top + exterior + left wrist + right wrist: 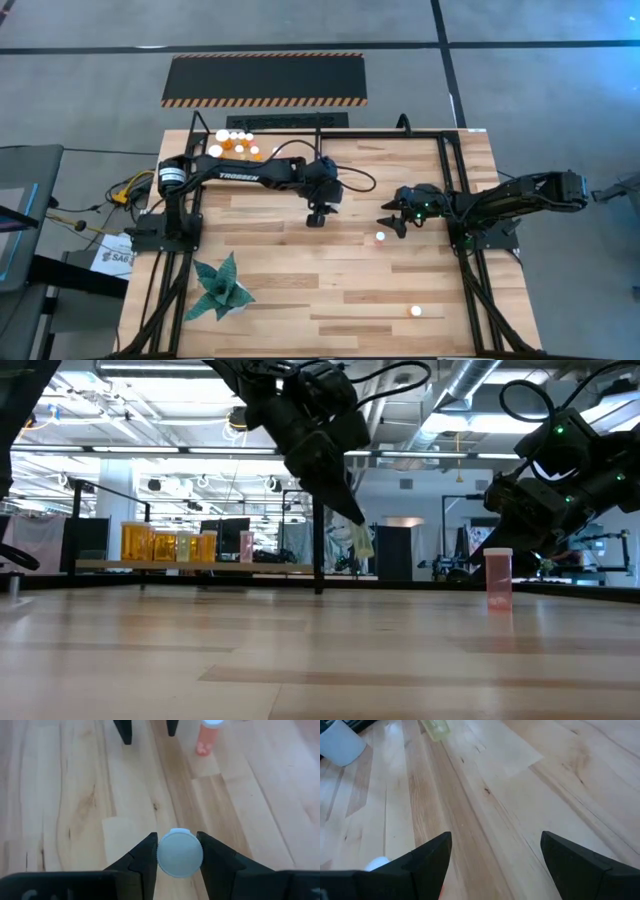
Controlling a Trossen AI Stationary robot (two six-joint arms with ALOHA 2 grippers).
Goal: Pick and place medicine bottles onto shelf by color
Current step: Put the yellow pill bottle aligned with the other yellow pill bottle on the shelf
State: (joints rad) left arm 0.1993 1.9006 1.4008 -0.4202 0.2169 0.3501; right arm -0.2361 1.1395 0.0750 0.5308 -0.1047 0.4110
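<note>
while the left gripper [179, 856] hangs over mid-table pinching a pale bottle [180, 853] by its white cap, the carry step looks underway; next it likely needs swinging to the far-left shelf [262, 143] beside matching bottles [236, 144]. the right gripper [495, 855] hovers spread near a pinkish bottle [497, 577].

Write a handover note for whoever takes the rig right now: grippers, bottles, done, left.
Left gripper: shut on a white-capped bottle, held above mid-table.
Right gripper: open, beside the pinkish bottle standing on the table.
Done: a cluster of orange bottles stands at the far left corner, on the shelf.
Left: the held bottle, the pinkish one, and another bottle near the front right.
</note>
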